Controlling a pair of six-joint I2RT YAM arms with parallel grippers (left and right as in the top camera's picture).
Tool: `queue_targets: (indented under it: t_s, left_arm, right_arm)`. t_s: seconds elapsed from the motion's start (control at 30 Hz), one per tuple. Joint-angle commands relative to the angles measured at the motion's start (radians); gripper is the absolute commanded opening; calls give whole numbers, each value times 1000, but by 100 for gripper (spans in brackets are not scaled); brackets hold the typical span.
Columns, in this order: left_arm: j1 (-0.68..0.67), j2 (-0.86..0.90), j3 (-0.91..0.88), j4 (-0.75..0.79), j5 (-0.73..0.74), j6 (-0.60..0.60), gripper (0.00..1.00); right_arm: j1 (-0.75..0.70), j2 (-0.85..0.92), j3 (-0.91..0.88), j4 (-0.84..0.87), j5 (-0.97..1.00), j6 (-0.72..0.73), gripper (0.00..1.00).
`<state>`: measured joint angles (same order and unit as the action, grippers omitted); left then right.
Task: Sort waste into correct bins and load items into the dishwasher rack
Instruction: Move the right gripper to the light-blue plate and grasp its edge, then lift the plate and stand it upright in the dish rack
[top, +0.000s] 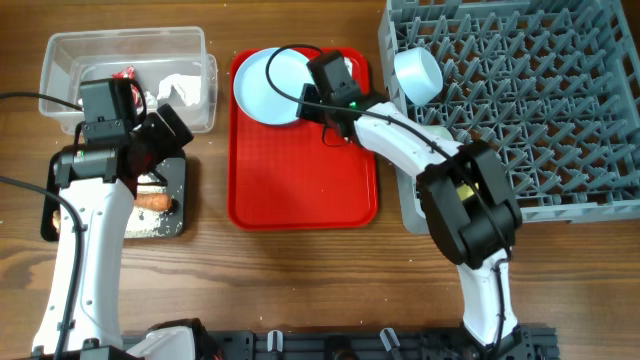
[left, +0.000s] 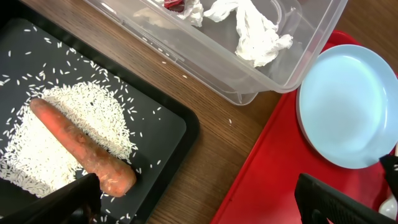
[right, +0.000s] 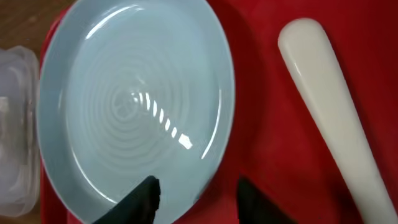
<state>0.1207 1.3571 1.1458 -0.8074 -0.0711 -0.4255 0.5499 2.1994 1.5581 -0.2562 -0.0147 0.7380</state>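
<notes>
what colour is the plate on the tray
Pale blue; the plate shows best in the right wrist view.

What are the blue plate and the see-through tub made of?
Plate: likely glazed ceramic or melamine; glossy, with sharp light glints and faint concentric rings. Tub: thin clear plastic, slightly cloudy; the tissue shows through its walls.

The spoon (right: 323, 106) runs off the lower edge (its other end unseen); the wrapper (left: 174, 3) is cropped at the top, barely showing.

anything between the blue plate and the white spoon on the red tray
Nothing, just bare red tray separates the plate from the spoon, clearest in the right wrist view.
</notes>
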Motion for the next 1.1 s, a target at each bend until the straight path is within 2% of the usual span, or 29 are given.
queue_targets:
  t_s: [0.0, 0.13, 0.27, 0.37, 0.5, 0.7, 0.77, 0.83, 0.87, 0.93, 1.07]
  left_arm:
    - [6, -18, 20, 2, -13, -13, 100]
    - [6, -18, 20, 3, -13, -13, 100]
    - [6, -18, 20, 3, -13, -13, 100]
    - [6, -18, 20, 2, -13, -13, 100]
    - [6, -18, 20, 2, -13, -13, 100]
    - [6, -18, 20, 3, -13, -13, 100]
    - [6, -18, 20, 3, -13, -13, 100]
    - [6, -18, 20, 2, -13, -13, 100]
    - [6, -18, 20, 3, -13, -13, 100]
    - [6, -18, 20, 2, -13, -13, 100]
    - [6, -18, 20, 2, -13, -13, 100]
  right_arm:
    - [3, 47, 0, 10, 24, 56, 36]
    - [3, 55, 0, 14, 48, 97, 34]
    - [2, 83, 23, -2, 34, 103, 22]
    - [2, 86, 72, -145, -8, 103, 12]
    - [-20, 80, 155, -388, -71, 37, 6]
    - [-62, 74, 188, -562, -98, -159, 5]
    - [-65, 74, 188, -594, -97, -253, 12]
    - [-65, 74, 187, -612, -89, -318, 14]
    - [-65, 74, 187, -619, -75, -318, 13]
    - [-65, 74, 186, -631, -63, -323, 4]
    - [-65, 74, 183, -646, -59, -353, 4]
